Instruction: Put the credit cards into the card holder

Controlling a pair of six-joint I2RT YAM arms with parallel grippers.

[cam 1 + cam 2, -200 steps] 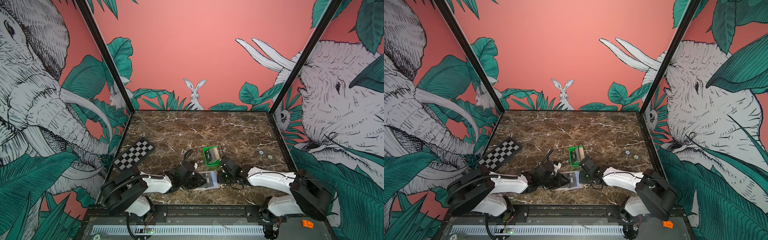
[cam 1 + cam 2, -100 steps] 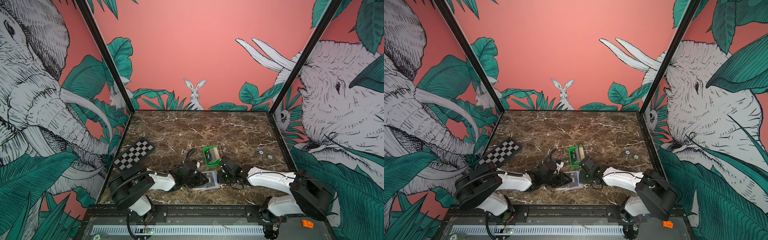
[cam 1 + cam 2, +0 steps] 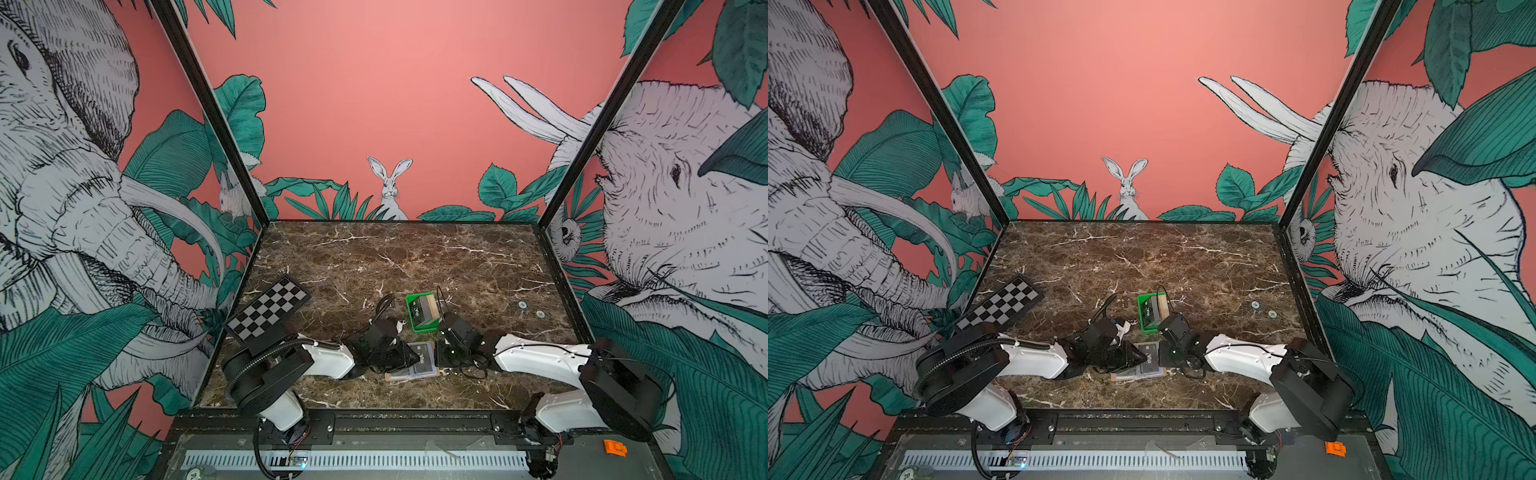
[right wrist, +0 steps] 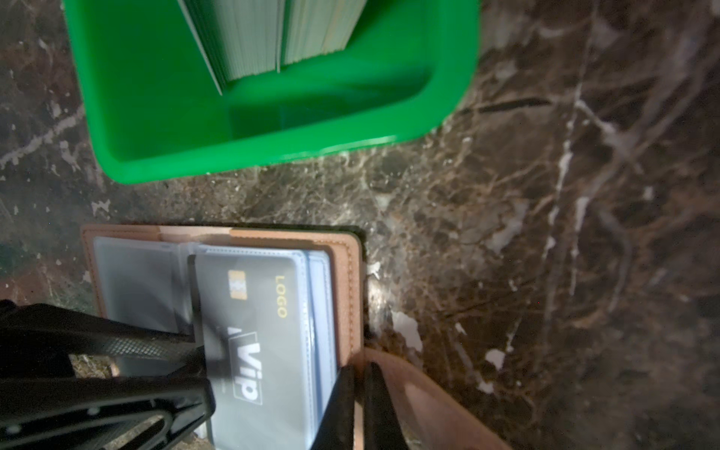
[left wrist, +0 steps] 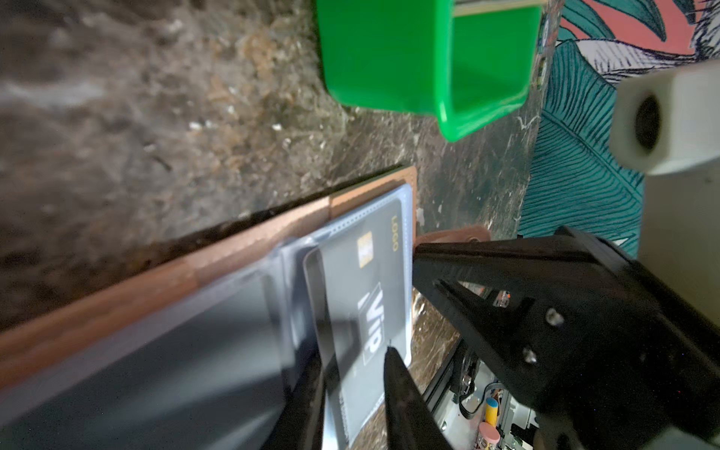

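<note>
**Card insertion, seen from above and from both wrists.** The holder (image 4: pixel 346 292) lay open and flat on the worktop (image 3: pixel 395 257), just in front of the green tray (image 3: pixel 424 329) on the side facing the arm bases, with a narrow strip of marble between the two. A black VIP card (image 4: pixel 257 311) sat most of the way inside a clear pocket (image 4: pixel 315 311) in the half of the holder directly before the tray. Its chip and gold "LOGO" lay toward the tray, and a dark strip of the card showed outside the pocket mouth. The left tool (image 5: pixel 356 354) reached in from the tray's left, its jaws part-way apart astride that exposed end; whether they gripped the card could not be told. The right tool (image 4: pixel 360 368), in front of the tray's right corner, was clenched on the holder's outer tan edge, beside the strap (image 4: pixel 420 389). Inside the tray a stack of cards (image 3: pixel 424 309) leaned on edge, the uppermost dark and marked VIP. A checkerboard (image 3: pixel 268 309) lay well apart from the tray, to its left.
</note>
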